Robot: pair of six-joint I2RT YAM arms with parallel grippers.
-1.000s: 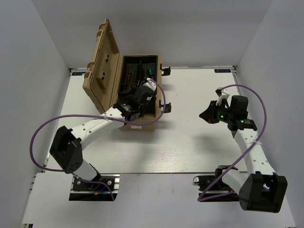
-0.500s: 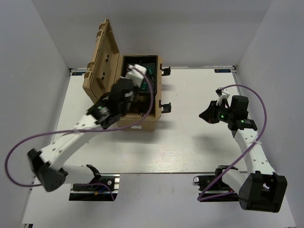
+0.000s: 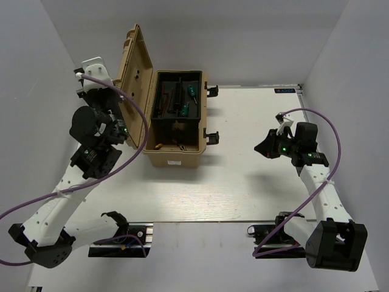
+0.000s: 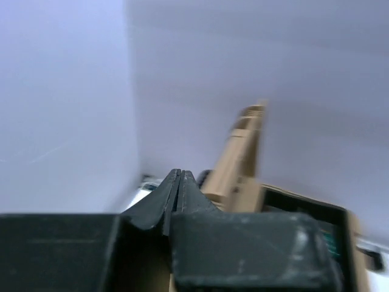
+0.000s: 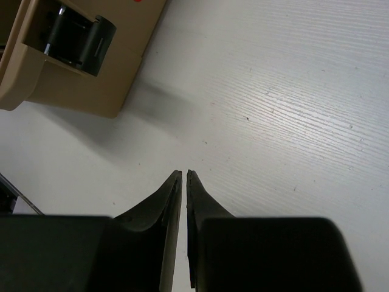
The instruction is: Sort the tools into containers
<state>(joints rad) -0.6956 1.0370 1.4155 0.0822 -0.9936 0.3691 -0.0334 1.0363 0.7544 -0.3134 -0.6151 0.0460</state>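
You're swinging the left gripper (image 4: 179, 177), fingers together and empty, out of the toolbox (image 3: 177, 159) to beside its lid (image 3: 135, 79); sorting seems finished.

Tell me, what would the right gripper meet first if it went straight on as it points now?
Probably the white table top; the right gripper seems tilted down toward it. The tan hard-plastic toolbox lies beside that line, though depth is unclear.

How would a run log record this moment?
left gripper: shut, empty, beside toolbox lid | right gripper: shut, empty, above table | green screwdrivers: in toolbox
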